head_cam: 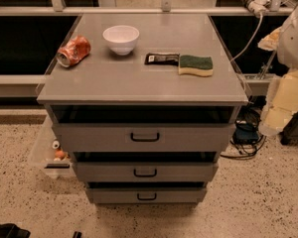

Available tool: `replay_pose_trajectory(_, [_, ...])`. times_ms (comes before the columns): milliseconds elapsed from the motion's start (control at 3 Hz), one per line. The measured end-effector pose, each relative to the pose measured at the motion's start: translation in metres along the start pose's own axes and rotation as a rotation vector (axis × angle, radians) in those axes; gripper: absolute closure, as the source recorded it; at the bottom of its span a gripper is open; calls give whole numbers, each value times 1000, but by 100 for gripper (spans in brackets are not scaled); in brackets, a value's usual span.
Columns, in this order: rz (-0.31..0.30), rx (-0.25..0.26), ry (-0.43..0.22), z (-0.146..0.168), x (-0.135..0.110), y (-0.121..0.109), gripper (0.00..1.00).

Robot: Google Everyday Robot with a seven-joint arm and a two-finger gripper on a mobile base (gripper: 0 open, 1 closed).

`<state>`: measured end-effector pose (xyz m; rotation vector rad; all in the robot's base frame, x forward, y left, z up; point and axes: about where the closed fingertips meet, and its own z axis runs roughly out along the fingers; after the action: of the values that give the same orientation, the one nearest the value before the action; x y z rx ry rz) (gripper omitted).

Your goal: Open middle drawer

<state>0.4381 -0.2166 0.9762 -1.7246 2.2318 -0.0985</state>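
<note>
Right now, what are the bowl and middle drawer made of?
The bowl looks glossy, smooth white: ceramic or plastic. The middle drawer has a flat matte grey front, maybe painted metal or laminate. The gripper is not in view; only the pale arm shows at right.

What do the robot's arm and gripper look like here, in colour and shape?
Only part of the arm shows, at the right edge beside the drawer cabinet. Its covers are smooth and rounded: a white segment above, pale cream-yellow segments below. No markings show on it. The gripper is not in view.
</note>
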Motion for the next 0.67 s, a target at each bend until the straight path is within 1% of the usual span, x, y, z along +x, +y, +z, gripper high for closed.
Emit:
replay_pose_trajectory(333, [0,0,0,0,0,0,0])
replay_pose_trajectory(667, [2,23,-23,3,2,0,0])
